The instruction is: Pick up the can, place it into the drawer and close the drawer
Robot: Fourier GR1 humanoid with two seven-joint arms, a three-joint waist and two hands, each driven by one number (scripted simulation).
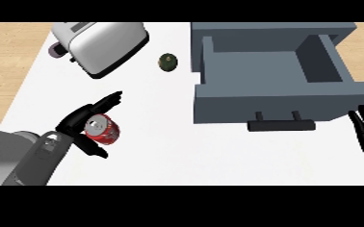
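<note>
Down at the lower left, the left hand (80, 125) comes in on its grey forearm and cups the red can (102, 129): the fingers reach up past the can's far side, the thumb curls below it, and the can sits between them, tilted, its silver top facing up toward the view. Beyond the fingertips stands a white toaster (101, 44), and to the right of that a small dark green fruit (167, 61) rests on the white counter (177, 149). Well off to the hand's right, the grey drawer (274, 84) stands pulled open, its dark handle (280, 124) facing the near edge. Only thin black fingers of the right hand (357, 125) show at the right edge; their state cannot be told.
</note>
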